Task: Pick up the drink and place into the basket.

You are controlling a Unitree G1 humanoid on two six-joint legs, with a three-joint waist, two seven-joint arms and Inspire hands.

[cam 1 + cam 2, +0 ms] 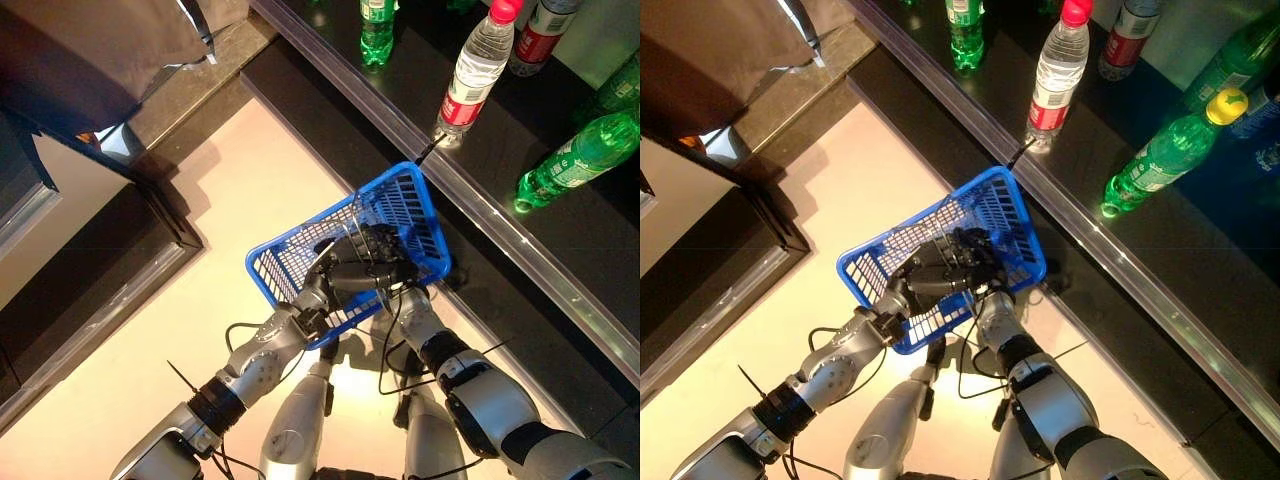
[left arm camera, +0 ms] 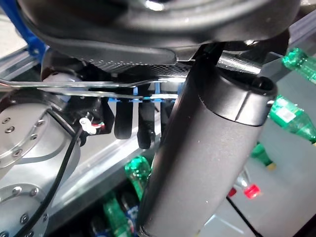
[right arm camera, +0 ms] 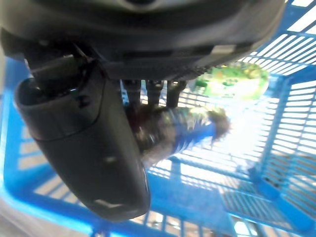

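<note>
The blue basket (image 1: 412,200) is raised in front of me, close to a dark shelf. My left hand (image 1: 343,277) is shut on its thin wire handles (image 2: 98,85); it also shows in the left wrist view (image 2: 207,148). My right hand (image 1: 385,241) reaches down into the basket. In the right wrist view (image 3: 84,133) its thumb and fingers are opening over a drink (image 3: 173,131) with a blue label, inside the basket above the floor grid. A green drink (image 3: 232,81) lies further in the basket.
The dark shelf with a metal front rail (image 1: 500,220) runs along the right. On it stand a clear bottle with a red cap (image 1: 475,70) and green bottles (image 1: 575,160). A dark counter (image 1: 90,50) is at the upper left.
</note>
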